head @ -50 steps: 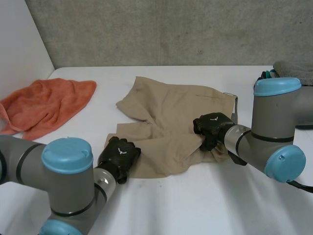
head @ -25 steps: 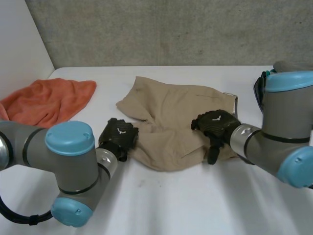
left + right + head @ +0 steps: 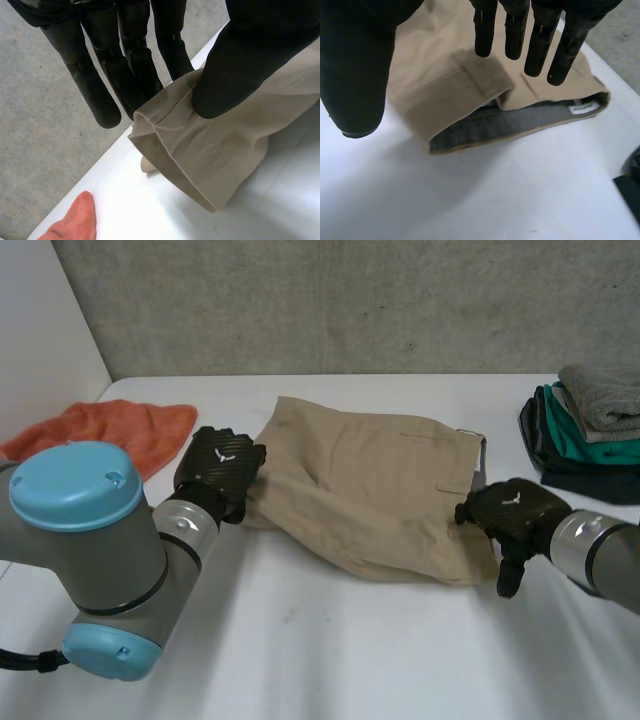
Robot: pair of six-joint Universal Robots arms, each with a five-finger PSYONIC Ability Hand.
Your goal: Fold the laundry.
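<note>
Found the tan shorts [image 3: 370, 490] lying in the middle of the white table [image 3: 330, 660], doubled over into a broad flat shape, smooth on top, with a faint stitched line across the far part. Saw the left hand [image 3: 220, 465] at the shorts' left end, clamped on a leg hem [image 3: 170, 107]: thumb [image 3: 240, 65] pressed on top of the cloth, fingers [image 3: 130, 75] behind it, the hem raised off the table and hanging in a soft fold (one stitch line running along its edge). Saw the right hand [image 3: 510, 515] at the near right corner, by the waistband [image 3: 520, 122], fingers straight and spread away from the thumb, holding nothing, fingertips over the cloth. Noted the waistband gaping there, with grey lining and a small white label [image 3: 581, 107] showing inside. Noted an orange towel [image 3: 120, 425] crumpled on the table beyond the left hand, and a stack of folded clothes [image 3: 590, 420] at the far right, grey on top, teal and dark beneath, apart from the shorts.
</note>
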